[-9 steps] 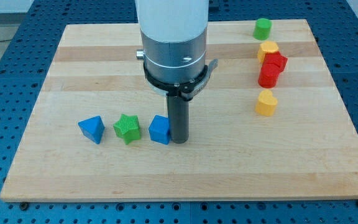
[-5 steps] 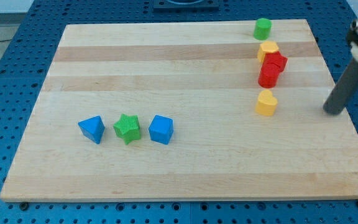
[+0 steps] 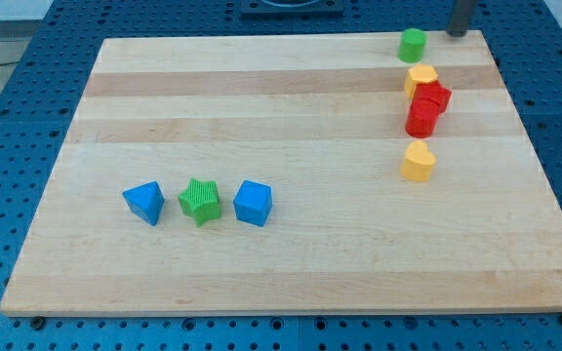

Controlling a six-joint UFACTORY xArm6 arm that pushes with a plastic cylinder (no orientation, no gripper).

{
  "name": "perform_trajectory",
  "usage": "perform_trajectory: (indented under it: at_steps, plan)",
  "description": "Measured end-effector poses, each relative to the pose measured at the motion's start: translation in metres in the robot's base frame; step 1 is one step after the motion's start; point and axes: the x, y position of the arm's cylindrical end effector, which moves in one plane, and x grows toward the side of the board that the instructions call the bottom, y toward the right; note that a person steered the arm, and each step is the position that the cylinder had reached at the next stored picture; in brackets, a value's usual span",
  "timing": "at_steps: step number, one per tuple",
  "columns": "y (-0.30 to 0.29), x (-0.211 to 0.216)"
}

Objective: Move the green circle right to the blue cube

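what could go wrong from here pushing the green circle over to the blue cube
1. My tip sits at the view's top edge, right of the green circle; a push slightly off centre could roll it downward into the yellow block and red blocks just below it.
2. The path to the blue cube is a long diagonal, so the circle may slip off my tip.
3. Overshooting could knock the cube into the green star.

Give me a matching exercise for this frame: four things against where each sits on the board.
Things:
1. green circle
2. blue cube
3. green star
4. my tip

Places:
A. between the two blue blocks
B. top edge, the view's right of the green circle
C. the view's top right, above the yellow block
D. right next to the green star, on the view's right

Pairs: 1-C, 2-D, 3-A, 4-B
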Motion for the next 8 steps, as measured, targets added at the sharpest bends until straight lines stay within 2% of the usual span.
perform_trajectory:
  at_steps: [4, 8]
  plan:
    - [-0.064, 0.042]
    - [-0.18, 0.061]
